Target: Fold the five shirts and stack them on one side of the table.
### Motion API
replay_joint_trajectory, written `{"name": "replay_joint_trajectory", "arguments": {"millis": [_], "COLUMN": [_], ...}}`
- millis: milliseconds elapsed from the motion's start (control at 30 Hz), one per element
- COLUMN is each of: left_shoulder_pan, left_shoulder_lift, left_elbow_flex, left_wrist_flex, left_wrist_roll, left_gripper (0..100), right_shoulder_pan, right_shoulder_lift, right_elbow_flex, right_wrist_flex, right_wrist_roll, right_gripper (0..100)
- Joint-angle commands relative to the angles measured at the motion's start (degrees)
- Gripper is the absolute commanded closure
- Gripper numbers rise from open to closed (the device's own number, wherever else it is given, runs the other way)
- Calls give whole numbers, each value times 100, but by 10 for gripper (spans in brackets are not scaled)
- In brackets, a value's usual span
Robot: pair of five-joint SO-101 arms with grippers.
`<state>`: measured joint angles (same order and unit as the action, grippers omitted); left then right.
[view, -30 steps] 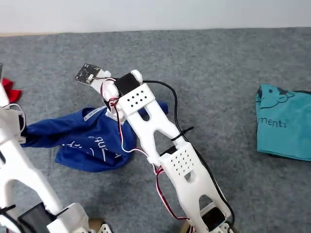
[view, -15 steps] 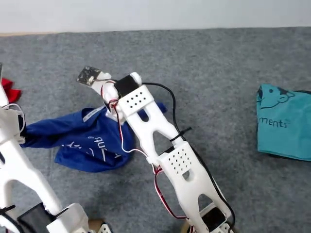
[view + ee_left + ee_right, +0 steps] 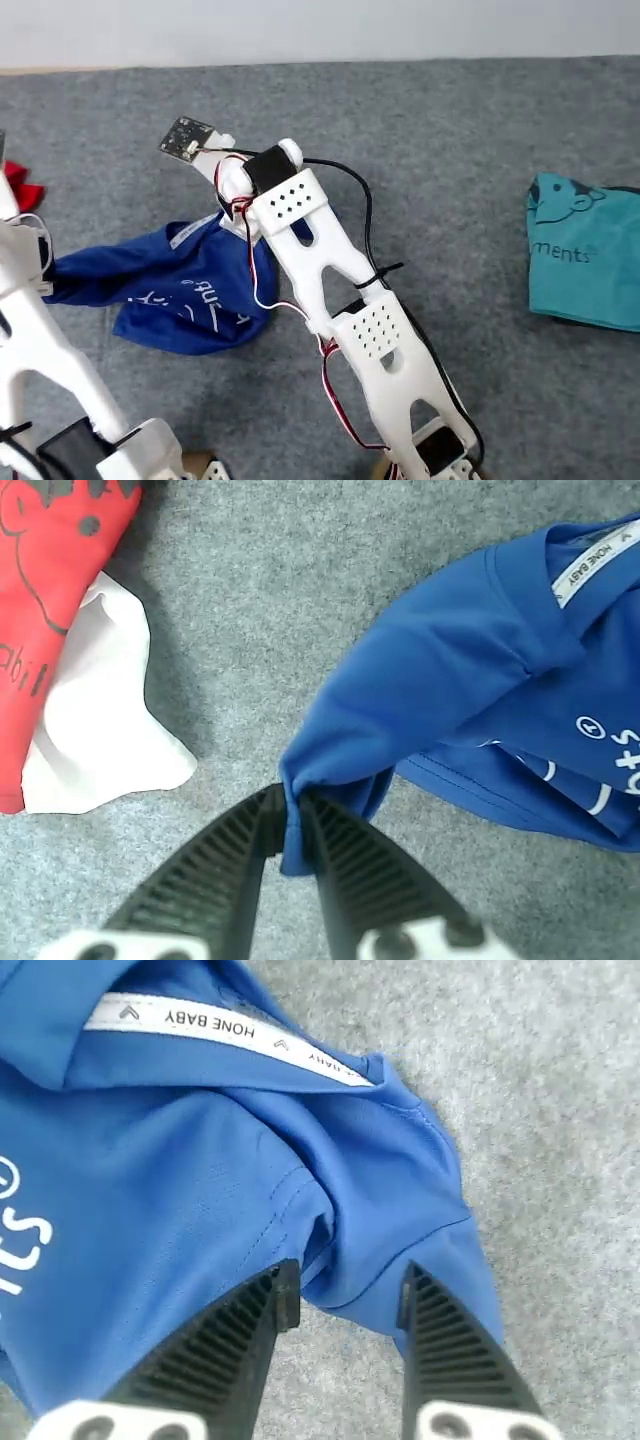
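The blue shirt (image 3: 200,1180) has a white neck label (image 3: 225,1028) with dark print just past the tips of the right pincer (image 3: 348,1282), plus white lettering (image 3: 22,1228) beside it. The teal shirt (image 3: 590,275), well away, has dark lettering. The red shirt (image 3: 45,570) near the left pincer (image 3: 292,808) does too.

Bright, even light from overhead on the grey surface (image 3: 480,140), no glare anywhere. Soft shadow hugs the edge of the blue shirt (image 3: 440,680), and faint shade trails under the right arm (image 3: 300,235).
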<state>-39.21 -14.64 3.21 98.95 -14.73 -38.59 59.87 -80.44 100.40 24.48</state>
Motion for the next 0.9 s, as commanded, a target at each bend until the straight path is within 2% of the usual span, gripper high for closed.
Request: {"name": "replay_joint_trajectory", "arguments": {"millis": [0, 367, 533, 700, 867], "left_shoulder_pan": [9, 9, 9, 9, 9], "left_shoulder_lift": [-229, -229, -229, -220, -220], "left_elbow_flex": [-13, -13, -13, -4, -4], "left_wrist_flex": [53, 53, 44, 35, 35], "left_wrist_roll": [9, 9, 26, 26, 26], "left_gripper": [998, 998, 998, 998, 998], "right_shoulder_pan": [-75, -207, -233, -242, -233], "right_shoulder_lift": [-462, 57, 233, 268, -31], "right_elbow_flex": [-18, -26, -9, -35, -536], "right_wrist_flex": [198, -347, -488, -470, -145], "right_wrist_roll": [-62, -44, 334, 352, 343], "right_gripper": [808, 815, 924, 935, 988]}}
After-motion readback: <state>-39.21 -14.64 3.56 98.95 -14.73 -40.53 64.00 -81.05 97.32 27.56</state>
